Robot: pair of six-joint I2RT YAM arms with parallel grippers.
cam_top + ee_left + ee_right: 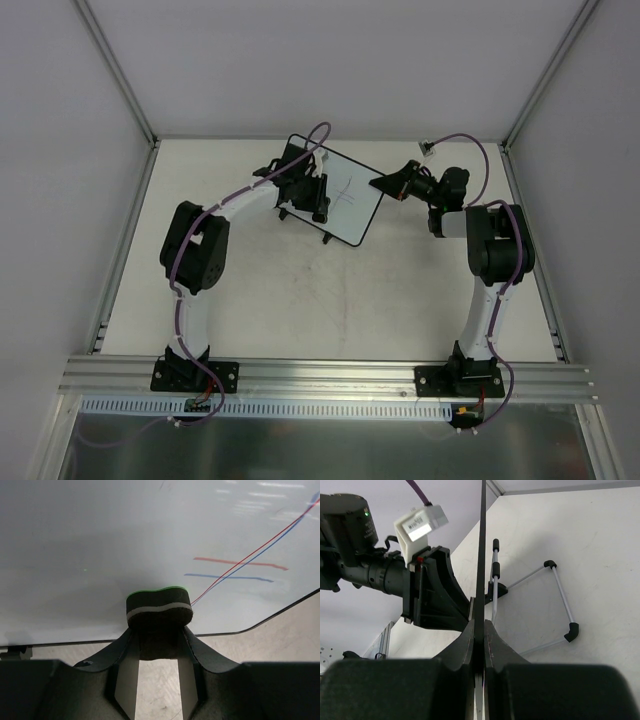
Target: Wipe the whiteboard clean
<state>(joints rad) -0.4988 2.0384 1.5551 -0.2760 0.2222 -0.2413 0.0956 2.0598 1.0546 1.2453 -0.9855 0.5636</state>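
The whiteboard stands tilted at the back middle of the table, with thin red and blue pen lines on its face. My left gripper is shut on a small black eraser with a green top and holds its end against the board's lower face, just left of the lines. My right gripper is shut on the board's right edge, seen edge-on in the right wrist view. The left arm's wrist shows on the board's face side there.
The board's wire stand with black feet rests on the table behind it. White enclosure walls and aluminium posts ring the table. An aluminium rail runs along the near edge by the arm bases.
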